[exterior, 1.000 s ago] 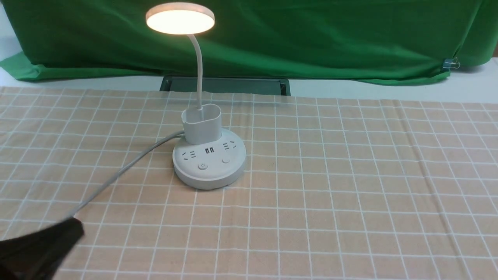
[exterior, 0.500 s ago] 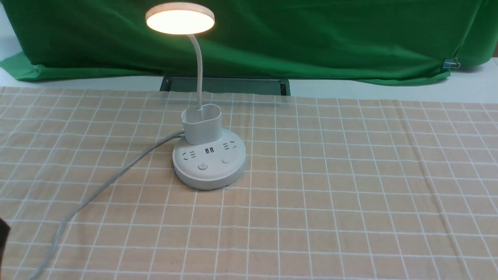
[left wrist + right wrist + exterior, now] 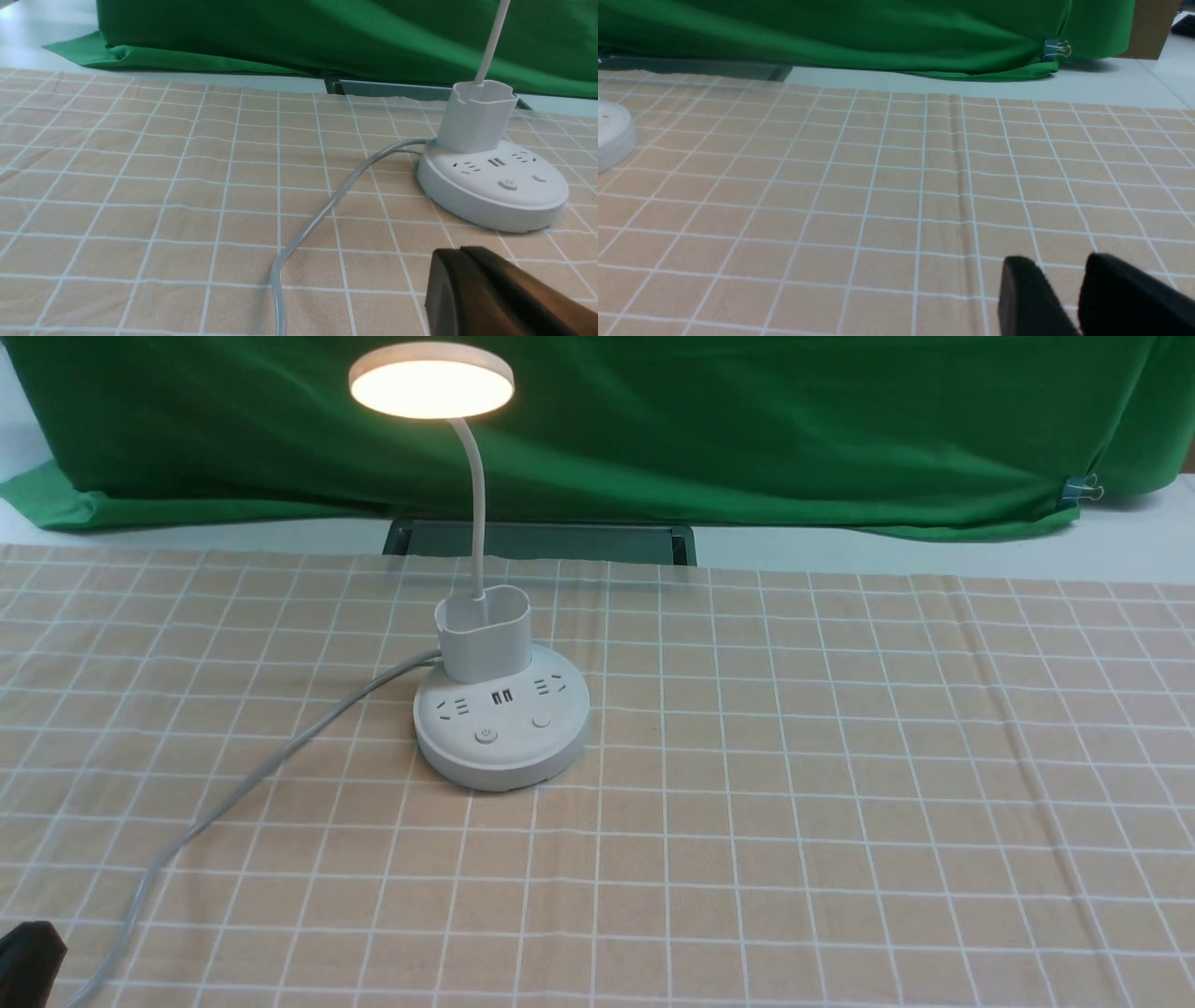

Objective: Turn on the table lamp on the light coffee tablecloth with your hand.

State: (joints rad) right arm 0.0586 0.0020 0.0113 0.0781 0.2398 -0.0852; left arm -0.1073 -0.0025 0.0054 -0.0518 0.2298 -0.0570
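The white gooseneck table lamp [image 3: 485, 709] already glows, standing at about 10 o'clock from centre on the beige grid-lined tablecloth [image 3: 840, 784], so nothing more seems left to do. The black left gripper [image 3: 472, 280], fingers together, sits low at 7 o'clock; the right gripper [image 3: 1057, 289] shows a narrow gap

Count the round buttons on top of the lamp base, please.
2. On the table lamp, one button carries a power symbol; the other button, plain, lies to its right. None seem hidden.
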